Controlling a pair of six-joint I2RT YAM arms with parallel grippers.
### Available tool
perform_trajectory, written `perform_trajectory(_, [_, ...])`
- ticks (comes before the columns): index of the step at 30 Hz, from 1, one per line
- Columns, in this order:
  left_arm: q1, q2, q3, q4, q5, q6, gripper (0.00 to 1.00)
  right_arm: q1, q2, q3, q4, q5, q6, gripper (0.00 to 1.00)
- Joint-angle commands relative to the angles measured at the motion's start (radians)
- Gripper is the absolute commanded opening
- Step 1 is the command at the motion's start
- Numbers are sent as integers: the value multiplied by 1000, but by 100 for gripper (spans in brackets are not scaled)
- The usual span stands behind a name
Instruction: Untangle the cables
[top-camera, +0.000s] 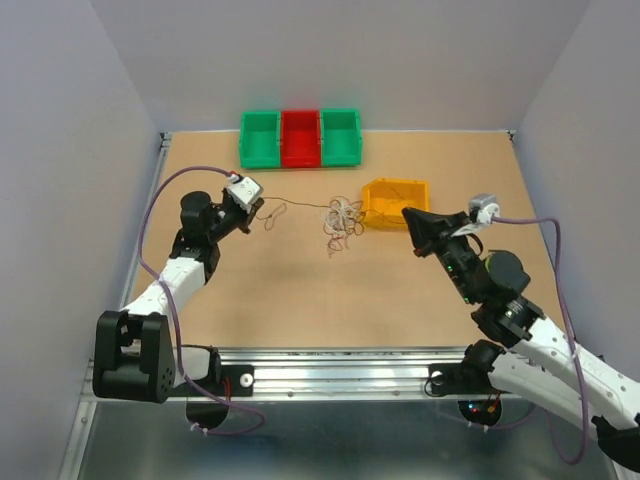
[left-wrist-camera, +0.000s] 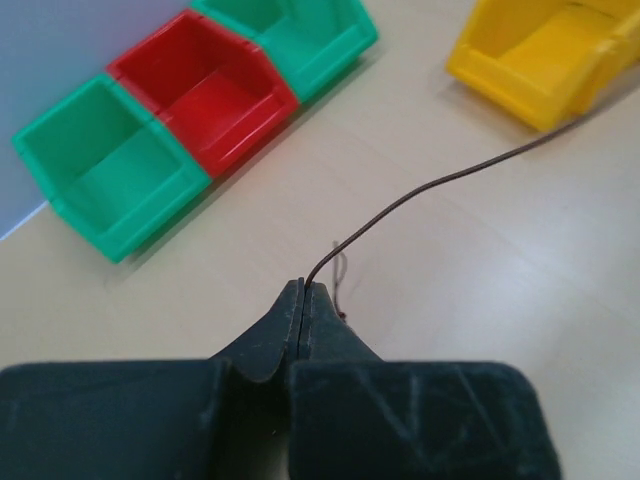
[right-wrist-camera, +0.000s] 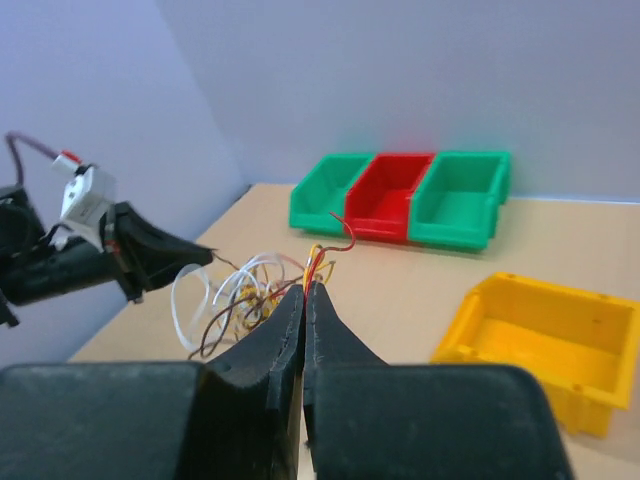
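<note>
The cables (top-camera: 343, 218) are a small tangle of thin red, brown, yellow and white wires mid-table, left of the yellow bin. My left gripper (top-camera: 257, 206) is shut on the end of a dark brown wire (left-wrist-camera: 430, 185) that stretches taut from its tips (left-wrist-camera: 303, 284) toward the tangle. My right gripper (top-camera: 406, 213) is shut on red and yellow wires (right-wrist-camera: 316, 260) at its tips (right-wrist-camera: 305, 288). The rest of the tangle (right-wrist-camera: 235, 295) hangs to the left between both grippers. The left gripper's fingers (right-wrist-camera: 170, 255) show in the right wrist view.
A yellow bin (top-camera: 393, 186) sits just behind the right gripper, seen also in the left wrist view (left-wrist-camera: 500, 85) and right wrist view (right-wrist-camera: 520, 375). A green-red-green row of bins (top-camera: 300, 160) stands at the far edge. Walls enclose the table on both sides.
</note>
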Motion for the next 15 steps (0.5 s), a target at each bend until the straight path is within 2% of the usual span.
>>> perform_trajectory(1, [42, -34, 25, 20, -139, -79, 0, -4, -171, -66, -13, 254, 8, 1])
perform_trajectory(3, [49, -66, 16, 26, -246, -93, 0, -4, -252, -94, -36, 295, 13, 0])
perform_trajectory(8, [97, -117, 12, 28, -307, -138, 0, -5, -343, -131, -63, 334, 19, 1])
perform_trajectory(15, [109, -183, -5, 29, -385, -151, 0, -4, -203, -99, -78, 211, 20, 1])
